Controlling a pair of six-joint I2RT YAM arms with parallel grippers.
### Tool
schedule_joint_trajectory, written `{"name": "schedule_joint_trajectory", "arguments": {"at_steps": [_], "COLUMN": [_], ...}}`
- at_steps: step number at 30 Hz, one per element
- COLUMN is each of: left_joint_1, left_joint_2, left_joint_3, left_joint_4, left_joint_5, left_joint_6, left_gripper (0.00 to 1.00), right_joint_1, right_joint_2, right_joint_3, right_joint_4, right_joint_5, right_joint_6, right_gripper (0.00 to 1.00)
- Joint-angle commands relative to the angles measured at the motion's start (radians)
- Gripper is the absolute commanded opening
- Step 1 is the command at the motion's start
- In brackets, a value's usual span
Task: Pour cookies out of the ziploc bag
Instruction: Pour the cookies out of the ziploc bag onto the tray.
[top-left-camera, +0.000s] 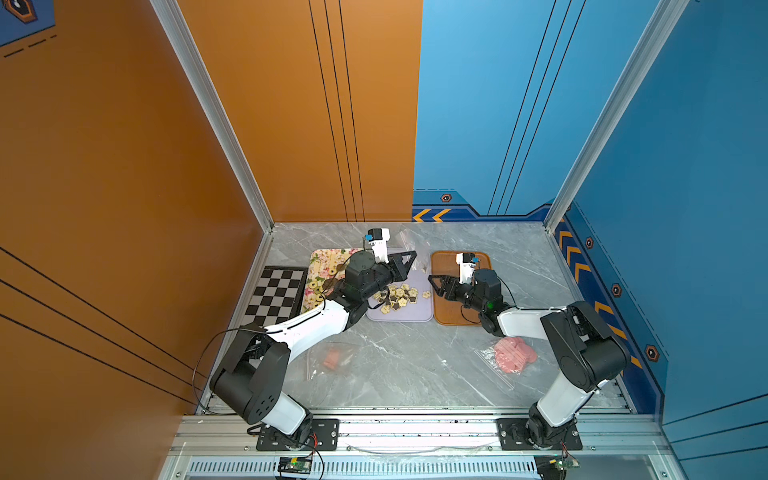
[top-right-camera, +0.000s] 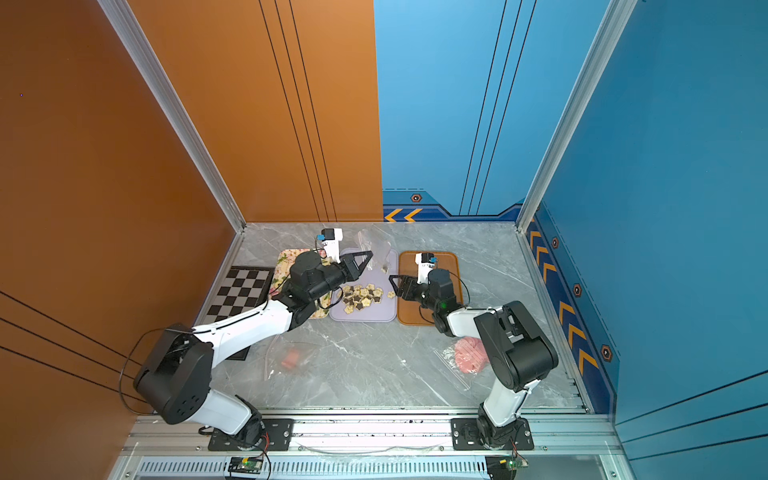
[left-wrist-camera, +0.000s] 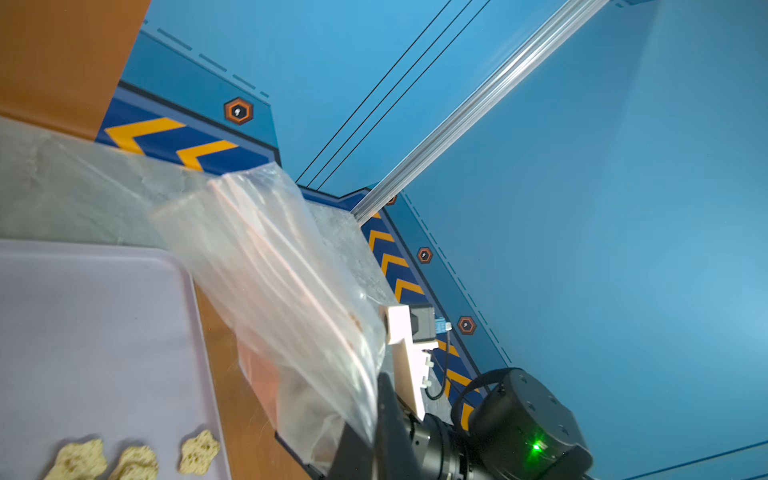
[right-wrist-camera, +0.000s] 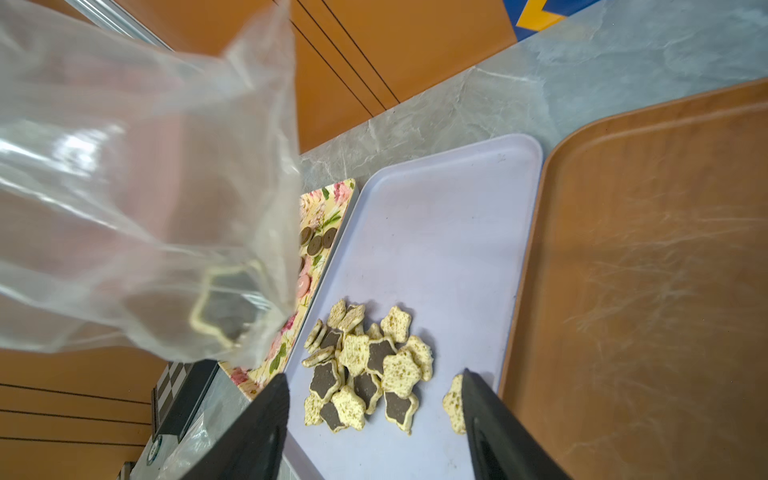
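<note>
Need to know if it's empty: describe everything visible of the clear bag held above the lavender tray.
The clear bag is thin, crinkled, glossy plastic. It hangs in the air above the far end of the lavender tray, pinched by the shut left gripper. One cream-edged dark star cookie sits inside near its low end.

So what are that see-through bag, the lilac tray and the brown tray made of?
The bag looks like thin clear plastic film: it creases, glints and shows a cookie through it. The lilac tray seems smooth matte plastic: even colour, rounded rim. The brown tray looks like smooth plastic too: plain brown, pale scratches, moulded rim.
</note>
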Motion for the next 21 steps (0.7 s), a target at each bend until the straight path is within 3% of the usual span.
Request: {"name": "schedule_joint_trajectory", "arguments": {"at_steps": [1,3,5,7,9,17,21], "left_joint_1": [0.033,0.081,0.095,0.085,0.067,-0.048,-0.082], "left_joint_2": [0.003,0.093,0.199,0.284,0.326,0.163,0.075], "left_joint_3": [-0.025,-0.044,0.056,0.166,0.224,0.335,0.285], "left_joint_4": [0.023,-0.094,-0.457,-0.682,-0.796,-0.766,-0.673], "left_joint_5": [-0.004,-0.102,-0.28,-0.344,-0.4,-0.395,-0.384], "left_joint_6": [0.084,0.103,0.15,0.195,0.191,0.325,0.344], "left_gripper": [0.0,0.0,0.0,0.0,0.0,0.0,0.0], "right_joint_1": [0.004,0.003,0.003,0.003,0.003,0.017,0.022], "right_joint_2": [-0.005,0.007,0.014,0.014,0.016,0.054,0.1], "right_joint_3": [-0.008,-0.002,0.0,0.003,0.006,0.049,0.096], "right_joint_4": [0.031,0.035,0.04,0.04,0.032,0.017,-0.013], "right_joint_5": [0.032,0.021,0.011,0.006,0.005,-0.056,-0.114], "right_joint_6": [0.003,0.007,0.012,0.011,0.007,0.015,0.033], "right_gripper": [0.67,0.67,0.67,0.67,0.67,0.67,0.67]}}
